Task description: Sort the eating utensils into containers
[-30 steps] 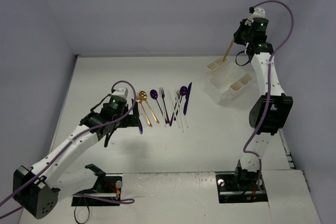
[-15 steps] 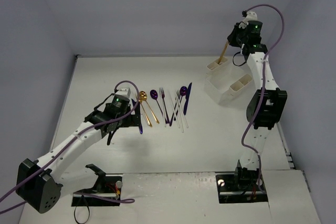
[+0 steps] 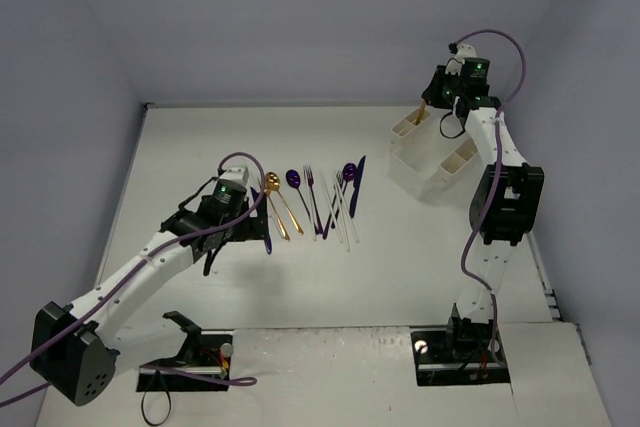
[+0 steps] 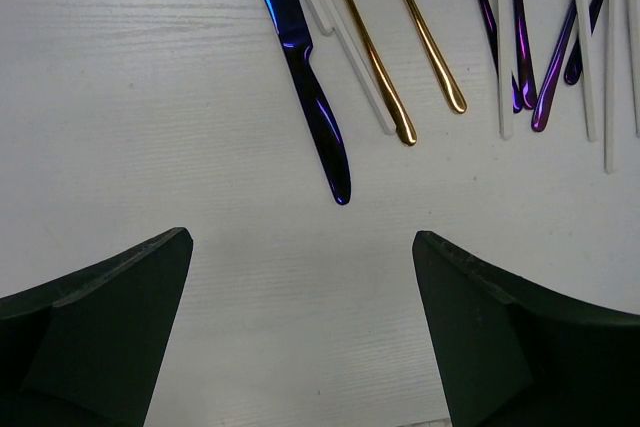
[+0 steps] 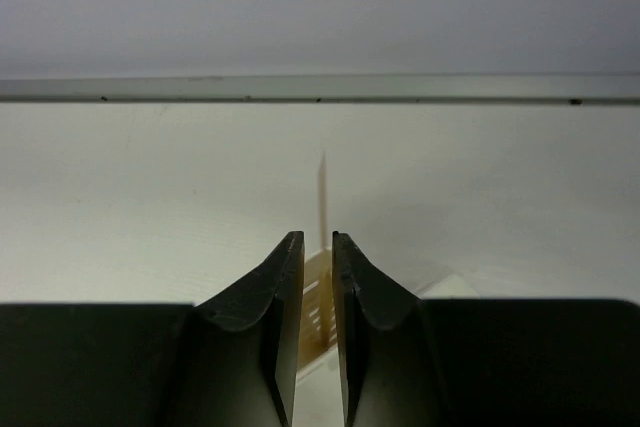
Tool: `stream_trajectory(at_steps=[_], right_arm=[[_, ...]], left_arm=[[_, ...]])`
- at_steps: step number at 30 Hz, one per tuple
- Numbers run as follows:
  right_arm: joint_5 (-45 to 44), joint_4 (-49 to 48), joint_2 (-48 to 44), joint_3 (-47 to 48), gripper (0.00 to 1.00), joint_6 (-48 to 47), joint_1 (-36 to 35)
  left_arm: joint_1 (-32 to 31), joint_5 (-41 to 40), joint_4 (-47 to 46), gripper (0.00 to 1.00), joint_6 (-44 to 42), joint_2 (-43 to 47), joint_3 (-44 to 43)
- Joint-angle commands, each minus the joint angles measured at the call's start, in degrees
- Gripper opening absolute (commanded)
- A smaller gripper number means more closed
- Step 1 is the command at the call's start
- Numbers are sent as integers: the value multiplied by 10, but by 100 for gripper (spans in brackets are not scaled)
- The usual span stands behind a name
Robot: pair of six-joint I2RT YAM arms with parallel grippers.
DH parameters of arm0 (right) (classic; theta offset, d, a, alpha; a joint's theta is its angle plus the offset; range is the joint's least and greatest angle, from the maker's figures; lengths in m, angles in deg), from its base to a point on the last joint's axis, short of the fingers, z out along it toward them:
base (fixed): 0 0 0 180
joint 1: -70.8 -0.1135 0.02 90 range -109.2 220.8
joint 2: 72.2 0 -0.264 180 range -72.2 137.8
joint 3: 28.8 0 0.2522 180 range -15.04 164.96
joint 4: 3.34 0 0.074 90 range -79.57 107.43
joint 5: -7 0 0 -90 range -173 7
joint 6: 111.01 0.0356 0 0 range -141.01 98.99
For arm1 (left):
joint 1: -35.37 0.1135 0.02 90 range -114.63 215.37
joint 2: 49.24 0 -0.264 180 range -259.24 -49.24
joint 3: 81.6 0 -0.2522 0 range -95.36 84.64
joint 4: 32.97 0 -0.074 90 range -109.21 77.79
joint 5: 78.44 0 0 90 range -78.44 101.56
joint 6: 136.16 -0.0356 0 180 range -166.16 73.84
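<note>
Several eating utensils in gold, purple and clear white lie in a row mid-table. My left gripper hovers wide open just short of the handle tip of a dark purple-blue knife, holding nothing; from above it sits at the row's left end. My right gripper is over the back cup of the white containers. Its jaws stand a narrow gap apart, and a gold knife stands upright in that gap, slimmer than it, with its lower end down in the cup.
Two gold spoons and white and purple handles lie right of the knife. A second cup sits at the organizer's right side. The back wall edge runs close behind the right gripper.
The right arm has swung left and lowered the gold knife into the back cup, and its jaws have parted slightly. The left arm has barely moved.
</note>
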Motion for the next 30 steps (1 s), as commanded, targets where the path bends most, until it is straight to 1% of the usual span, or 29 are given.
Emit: stream_trajectory(at_steps=[1,4,5,7,11,12,14,15,17,20,21,23,26,30], right_arm=[[25,-48,-30,-3,32,1,8],[19,-47,-44,-3,50,-1,10],[14,-47,-53,-3,53,-2,10],[-7,-47,-68,-5,63,-3,10],[-51,-45,-127,-27,82,-11,10],[-64,-44,-147,-34,84,-15,10],[-98,-42,-194,-58,87,-18,10],[-100,-42,-197,-60,88,-18,10],[-136,-41,-258,-106,88,2,8],[-160,-41,-331,-178,89,35,4],[-171,-41,-375,-229,88,57,1],[-181,-39,-437,-302,89,73,-1],[-186,-35,-522,-395,88,118,-3],[-180,-14,-615,-477,88,133,-26]], left_arm=[[6,1,-18,91,7,26,4],[6,-7,-10,91,13,37,8],[6,-11,-9,91,16,39,8],[6,-15,-4,91,20,38,7],[7,-23,-1,91,37,31,6],[7,-25,-1,91,43,28,6],[8,-27,-3,91,56,18,5],[8,-27,-2,91,57,12,4],[9,-28,-2,91,75,-6,-1],[10,-27,-2,91,89,-41,-13],[10,-25,-1,91,96,-57,-25],[10,-28,3,90,107,-90,-35],[11,-39,9,86,114,-132,-57],[11,-54,9,79,120,-195,-91]])
